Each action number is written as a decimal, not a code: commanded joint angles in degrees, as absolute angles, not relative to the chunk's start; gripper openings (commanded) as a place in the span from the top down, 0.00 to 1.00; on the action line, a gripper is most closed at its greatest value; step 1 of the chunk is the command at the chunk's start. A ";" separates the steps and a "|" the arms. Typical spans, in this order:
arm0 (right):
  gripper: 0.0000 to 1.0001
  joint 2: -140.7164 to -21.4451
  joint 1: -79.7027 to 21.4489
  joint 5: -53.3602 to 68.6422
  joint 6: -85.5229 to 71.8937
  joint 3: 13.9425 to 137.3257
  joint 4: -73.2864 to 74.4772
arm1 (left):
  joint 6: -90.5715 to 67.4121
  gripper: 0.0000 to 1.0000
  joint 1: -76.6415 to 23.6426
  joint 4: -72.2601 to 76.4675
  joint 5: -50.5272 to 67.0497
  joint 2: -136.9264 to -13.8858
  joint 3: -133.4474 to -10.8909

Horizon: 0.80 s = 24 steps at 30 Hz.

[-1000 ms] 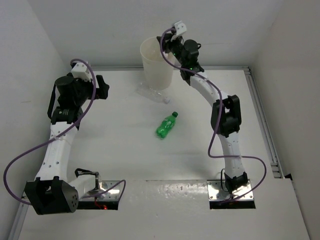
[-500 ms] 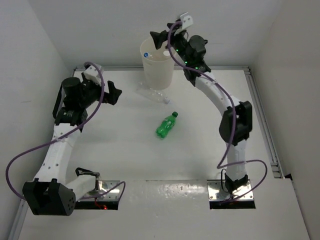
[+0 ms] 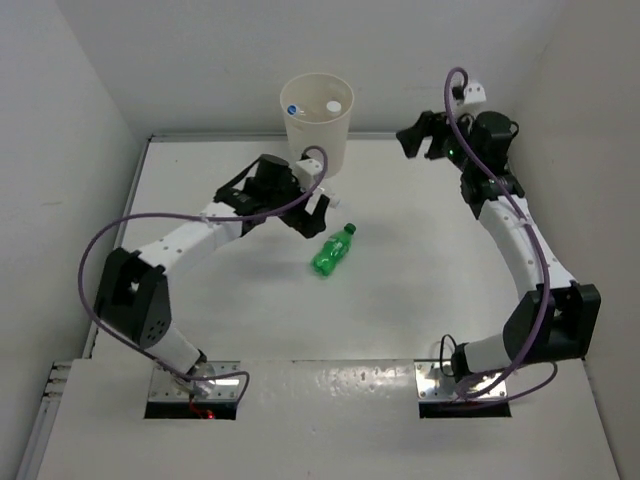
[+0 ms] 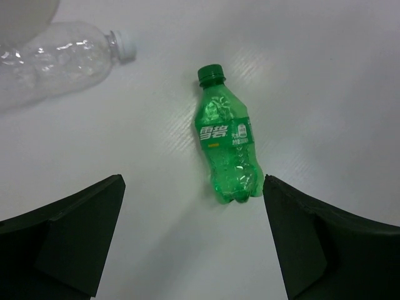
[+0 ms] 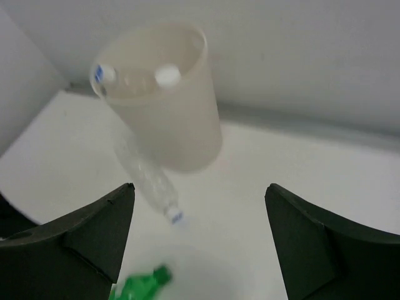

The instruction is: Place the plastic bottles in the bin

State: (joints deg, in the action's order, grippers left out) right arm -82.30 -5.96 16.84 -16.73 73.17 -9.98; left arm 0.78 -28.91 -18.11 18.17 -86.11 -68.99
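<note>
Our left gripper (image 4: 192, 182) is spread wide, empty; we should centre it over the small green plastic bottle (image 4: 228, 153) before lowering

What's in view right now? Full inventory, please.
bin: 1, cream-white, upright at the table's far edge.
bottle tops in the bin: 2 showing, blue cap and white cap; bodies hidden.
clear bottle: 1, see-through, lying at the bin's foot.
green bottle: 1, green, lying mid-table.
table: 1, white.
left pincer: 1, black, open and empty, over the table near the green bottle.
right pincer: 1, black, open and empty, raised to the right of the bin.
</note>
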 commanded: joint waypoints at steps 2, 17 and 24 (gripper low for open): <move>0.16 -78.06 -1.59 23.55 -20.39 66.91 6.31 | -2.37 0.00 -33.04 -20.48 12.05 -94.46 -76.09; 0.17 -75.15 2.29 30.23 -22.41 60.20 14.15 | -3.34 0.00 -40.78 -24.79 6.16 -114.78 -84.20; 0.17 -75.59 2.29 30.32 -22.24 59.33 14.50 | -3.34 0.00 -41.84 -26.62 3.78 -119.35 -87.44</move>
